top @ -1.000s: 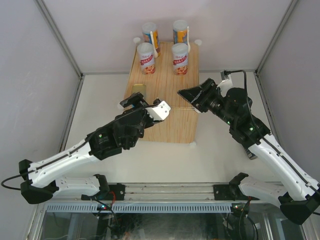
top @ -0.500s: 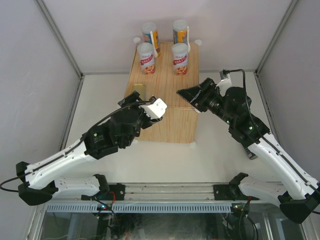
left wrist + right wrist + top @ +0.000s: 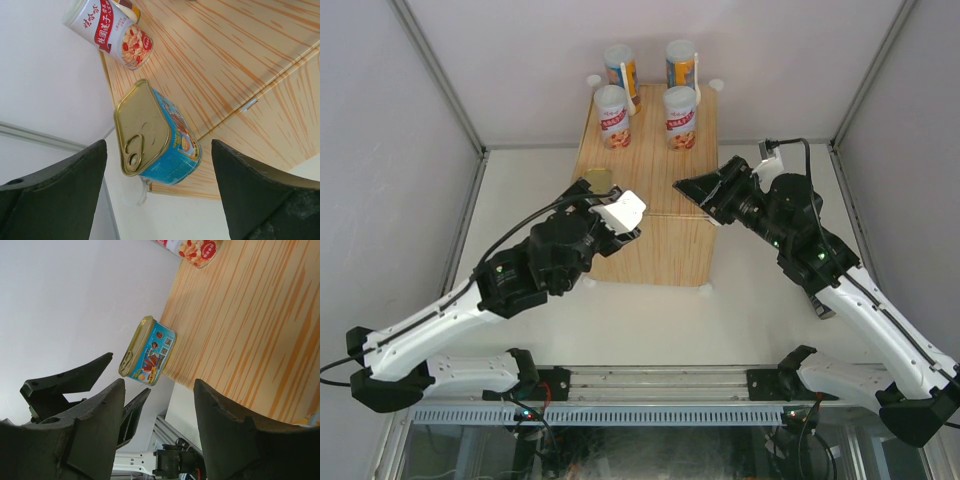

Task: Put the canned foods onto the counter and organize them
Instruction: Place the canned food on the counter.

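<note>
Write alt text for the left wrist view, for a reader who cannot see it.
A flat gold-lidded blue tin with a pull tab sits at the edge of the light wood-grain counter, untouched, framed by the open left end effector. A white-and-red can stands farther along.

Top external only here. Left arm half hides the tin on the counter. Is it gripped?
Observer: No. Left wrist shows the tin flat on the counter, left jaws open, clear of it on both sides.
Operator: Which way up?
Observer: Gold pull-tab lid up, blue label round the sides.
Operator: Right arm holding anything?
Observer: No. Right jaws open and empty, aimed toward that tin.
</note>
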Action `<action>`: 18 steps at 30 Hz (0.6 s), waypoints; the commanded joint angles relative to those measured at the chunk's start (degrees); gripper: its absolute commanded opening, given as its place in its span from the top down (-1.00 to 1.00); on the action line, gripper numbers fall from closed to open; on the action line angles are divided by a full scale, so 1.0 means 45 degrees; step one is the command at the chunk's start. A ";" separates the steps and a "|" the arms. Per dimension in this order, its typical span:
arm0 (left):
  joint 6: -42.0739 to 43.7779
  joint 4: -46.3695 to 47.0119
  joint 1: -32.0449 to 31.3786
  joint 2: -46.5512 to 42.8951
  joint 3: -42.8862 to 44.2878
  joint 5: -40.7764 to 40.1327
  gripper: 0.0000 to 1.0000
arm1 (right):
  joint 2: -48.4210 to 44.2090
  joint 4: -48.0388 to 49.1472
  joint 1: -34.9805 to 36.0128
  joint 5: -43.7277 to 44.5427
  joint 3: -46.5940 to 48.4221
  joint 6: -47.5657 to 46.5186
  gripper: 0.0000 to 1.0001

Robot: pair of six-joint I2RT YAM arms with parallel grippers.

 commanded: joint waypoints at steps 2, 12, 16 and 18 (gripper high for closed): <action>-0.0535 -0.0078 0.0079 -0.0457 0.0768 0.0208 -0.77 | 0.0042 0.0154 0.0016 -0.0181 0.0537 -0.0264 -0.13; -0.0684 -0.0102 0.0075 -0.0436 0.0950 0.0822 -0.75 | 0.0259 -0.0026 -0.0125 -0.0428 0.0992 -0.0436 -0.13; -0.0710 0.0012 0.0078 -0.0364 0.1164 0.0803 -0.72 | 0.0304 -0.0069 -0.0216 -0.0509 0.1079 -0.0479 -0.13; -0.0749 0.0247 0.0115 -0.0499 0.1184 0.0712 -0.69 | 0.0349 -0.0123 -0.0252 -0.0516 0.1146 -0.0536 -0.13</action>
